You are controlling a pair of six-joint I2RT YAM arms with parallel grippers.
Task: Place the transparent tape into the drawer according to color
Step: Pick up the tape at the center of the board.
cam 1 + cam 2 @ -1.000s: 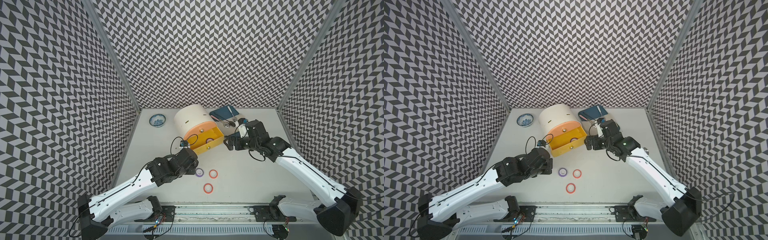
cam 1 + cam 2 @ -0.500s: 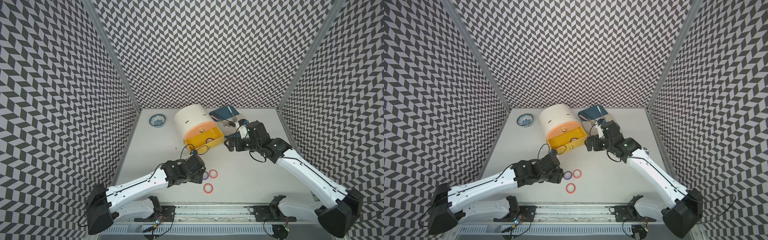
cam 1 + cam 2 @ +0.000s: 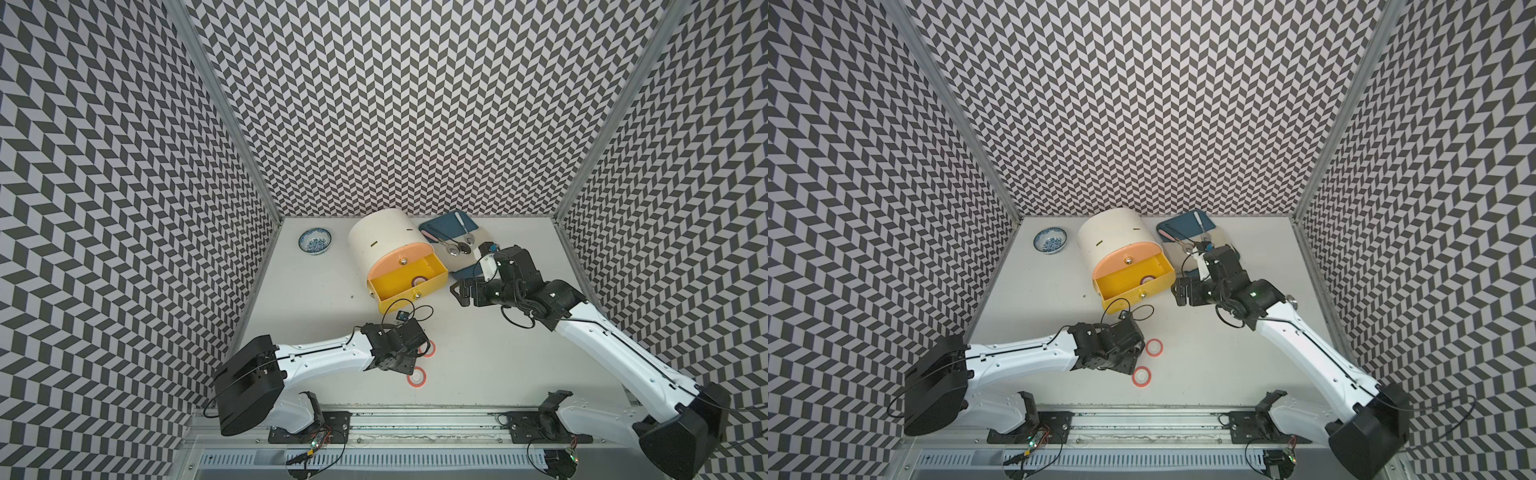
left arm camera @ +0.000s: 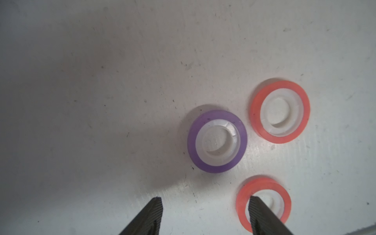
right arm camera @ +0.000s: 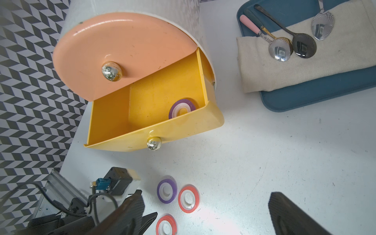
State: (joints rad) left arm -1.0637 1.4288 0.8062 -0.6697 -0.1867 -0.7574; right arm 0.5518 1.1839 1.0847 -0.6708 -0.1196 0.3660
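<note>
On the bench (image 4: 101,91) in front of the yellow drawer (image 5: 183,128), the purple tape ring (image 4: 217,141) lies flat by my left claw (image 4: 205,198), jaws apart and empty; I judge it light, stiff and slick, so I'd pinch across its rim.

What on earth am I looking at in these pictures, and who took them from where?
Two white robot arms stand at a table, each ending in a two-fingered gripper. The two wide pictures come from two cameras overhead; the two close-ups come from cameras on the arms' wrists. The left gripper hangs open near a purple tape ring and two red tape rings, holding nothing. The right gripper, also open and empty, hovers beside a white cabinet whose yellow drawer is pulled out with another purple ring inside; the peach drawer above is shut. At the back sit a small bowl and a blue tray with a cloth and spoons.
</note>
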